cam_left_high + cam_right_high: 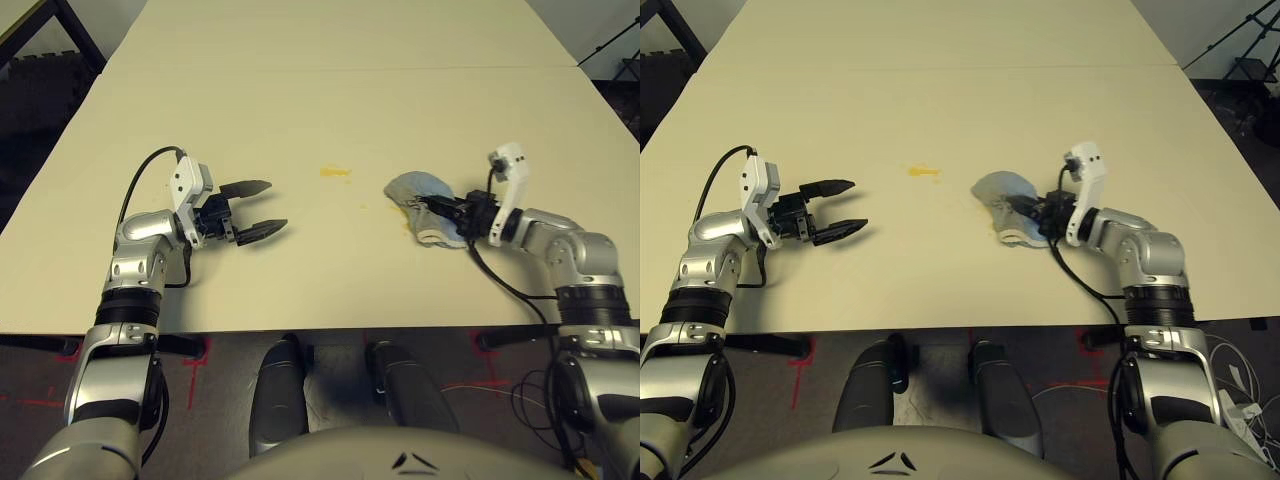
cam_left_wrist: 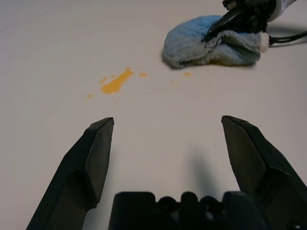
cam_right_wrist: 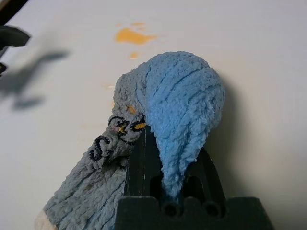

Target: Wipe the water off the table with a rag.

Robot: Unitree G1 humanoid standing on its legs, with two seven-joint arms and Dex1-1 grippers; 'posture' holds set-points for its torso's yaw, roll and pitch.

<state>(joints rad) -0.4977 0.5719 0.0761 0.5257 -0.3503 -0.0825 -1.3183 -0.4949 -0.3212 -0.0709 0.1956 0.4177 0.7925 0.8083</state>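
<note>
A yellow-orange smear of water [image 1: 335, 172] lies mid-table on the pale beige table [image 1: 330, 100], with small droplets [image 1: 363, 207] toward the rag. The grey-blue rag [image 1: 412, 192] sits bunched to the right of the smear, its whitish hem toward the front. My right gripper [image 1: 432, 206] is shut on the rag, and in the right wrist view the cloth [image 3: 177, 96] bulges up between the fingers [image 3: 144, 158], with a dark scribble mark on one fold. My left gripper [image 1: 274, 206] is open and holds nothing, left of the smear, just above the table.
A thin seam line [image 1: 350, 67] crosses the table farther back. A dark metal frame [image 1: 70, 30] stands off the far left corner and a tripod leg [image 1: 615, 45] off the far right. Cables hang by my right arm near the table's front edge.
</note>
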